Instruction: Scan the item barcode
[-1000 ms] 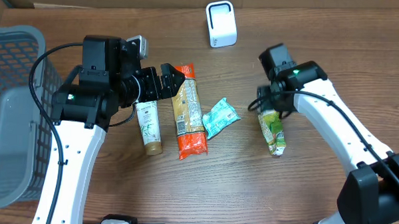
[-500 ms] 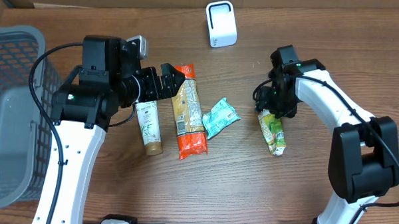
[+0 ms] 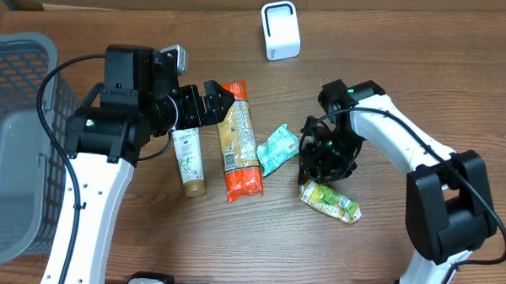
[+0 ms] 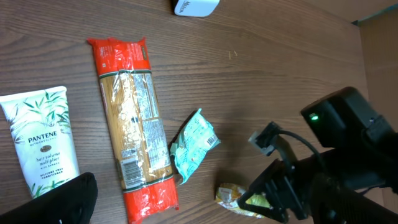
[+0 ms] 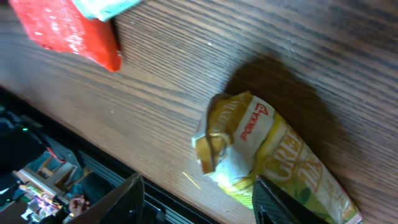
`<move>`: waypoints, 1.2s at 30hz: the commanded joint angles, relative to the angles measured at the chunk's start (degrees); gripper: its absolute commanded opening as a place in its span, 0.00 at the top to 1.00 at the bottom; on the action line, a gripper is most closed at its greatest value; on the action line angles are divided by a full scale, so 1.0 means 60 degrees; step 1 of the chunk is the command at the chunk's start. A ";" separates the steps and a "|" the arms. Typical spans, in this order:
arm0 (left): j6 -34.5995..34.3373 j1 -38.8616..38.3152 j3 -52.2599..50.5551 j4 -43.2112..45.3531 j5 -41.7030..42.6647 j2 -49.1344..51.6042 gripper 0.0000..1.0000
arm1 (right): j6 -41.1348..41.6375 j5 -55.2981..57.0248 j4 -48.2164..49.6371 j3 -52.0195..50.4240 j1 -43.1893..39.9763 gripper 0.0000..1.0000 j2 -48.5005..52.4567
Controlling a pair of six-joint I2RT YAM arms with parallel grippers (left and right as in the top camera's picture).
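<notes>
Currently noting the snack pouch (image 3: 331, 202) flat on the table (image 3: 391, 54), just below the right gripper (image 3: 324, 157) and near a teal sachet (image 3: 279, 149). Looks light, soft and crinkly: thin glossy film, crumpled at the end nearest the gripper, puffed through the middle. Likely to slide on the wood and to buckle under a hard squeeze. Best to pinch across the narrow width near the crumpled end seal, with light pressure, leaving the printed faces free to show to the white scanner (image 3: 280, 30) at the far edge. Cannot clearly make out a barcode on the pouch in any view.

For the right arm, recording a reach in from the right side, elbow bent, wrist turned down over the pouch's crumpled end. Fingers apart by a moderate gap, clamping nothing. From the wrist camera, one finger at or over the pouch body, the other well clear over bare wood. Cannot tell whether touching.

For the left arm, recording a hover over the tube (image 3: 187, 161) and pasta packet (image 3: 238, 141), with the left gripper (image 3: 214, 103) spread fully wide, holding nothing.
</notes>
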 commanded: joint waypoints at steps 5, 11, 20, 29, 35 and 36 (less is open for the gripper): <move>0.0182 -0.0040 0.0204 0.0015 0.0135 0.0087 0.00 | 0.2834 0.2266 -0.0572 0.0543 -0.0729 0.42 -0.3027; 0.0186 -0.0040 0.0204 0.0015 0.0135 0.0087 0.00 | 0.3428 0.2543 -0.1457 -0.0561 -0.0561 0.33 -0.4459; 0.0182 -0.0040 0.0204 0.0015 0.0135 0.0087 0.00 | 0.3428 0.0736 0.0976 -0.4193 0.0339 0.52 -0.4605; 0.0182 -0.0040 0.0204 0.0015 0.0135 0.0087 0.01 | 0.4488 0.2215 0.3038 -0.6109 0.0492 0.59 -0.4546; 0.0186 -0.0040 0.0204 0.0015 0.0135 0.0087 0.00 | 0.5399 0.3253 0.4127 -0.6317 0.0346 0.62 -0.4437; 0.0182 -0.0040 0.0204 0.0015 0.0135 0.0087 0.01 | 0.5402 0.3257 0.4226 -0.6277 0.0266 0.61 -0.4433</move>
